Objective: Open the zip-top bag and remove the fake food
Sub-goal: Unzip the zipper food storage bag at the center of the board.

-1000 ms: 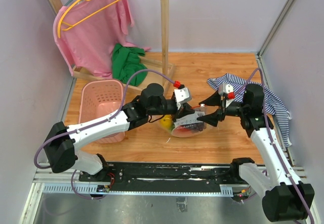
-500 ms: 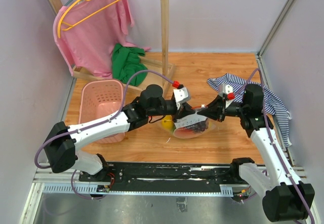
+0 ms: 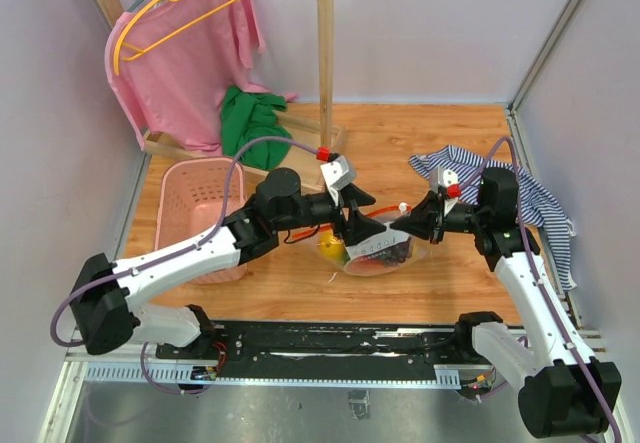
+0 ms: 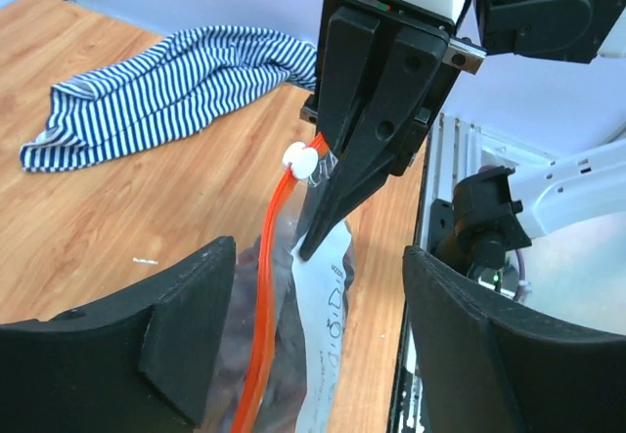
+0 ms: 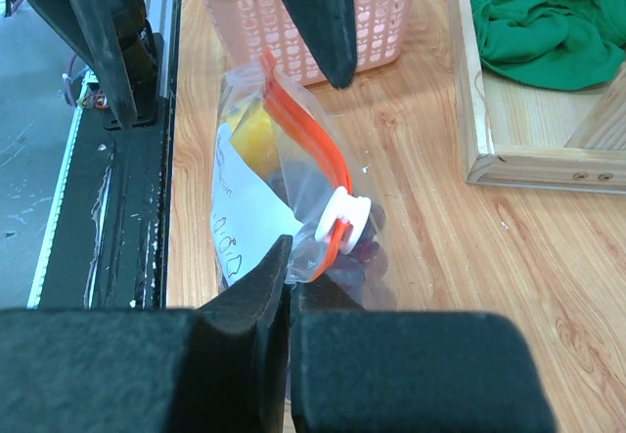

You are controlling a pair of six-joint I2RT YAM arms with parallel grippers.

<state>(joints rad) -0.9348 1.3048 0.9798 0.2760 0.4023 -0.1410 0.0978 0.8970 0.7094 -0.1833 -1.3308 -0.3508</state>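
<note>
The zip-top bag lies mid-table, its red-orange zip strip and white label turned up. My right gripper is shut on the bag's clear corner, just below the white slider. My left gripper stands open, its fingers either side of the zip edge without touching it. Inside the bag the fake food shows as a yellow fruit and dark purple grapes.
A pink basket stands left of the bag. A striped cloth lies at the right, behind my right arm. At the back left, a green cloth rests on the base of a wooden rack with a pink shirt.
My right gripper closed on the bag's corner by the slider. My left gripper let go of the bag, opened, and rose a little.
</note>
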